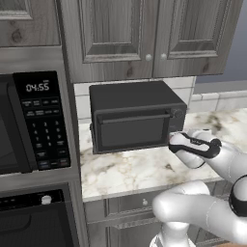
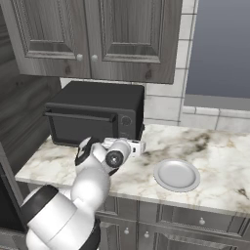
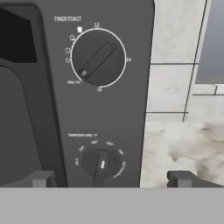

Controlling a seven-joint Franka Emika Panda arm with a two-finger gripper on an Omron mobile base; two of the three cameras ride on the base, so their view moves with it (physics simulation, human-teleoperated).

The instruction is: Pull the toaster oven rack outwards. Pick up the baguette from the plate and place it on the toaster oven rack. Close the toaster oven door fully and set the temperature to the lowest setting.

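Fingertips (image 3: 42,178) of the gripper (image 3: 111,178) stand wide apart, nothing between them, straddling the lower edge of the toaster oven (image 1: 132,116) control strip. Temperature dial (image 3: 100,162) sits just ahead, left of the midline between the tips; its grip bar runs near-vertical, pointer mark toward the top. Timer dial (image 3: 98,57) lies further up the strip, bar diagonal. Toaster oven door (image 1: 133,129) appears shut. Plate (image 2: 176,174) on the counter (image 2: 219,161) carries no baguette.

The marble counter (image 2: 219,161) carries the toaster oven (image 2: 97,114) and plate (image 2: 176,174).
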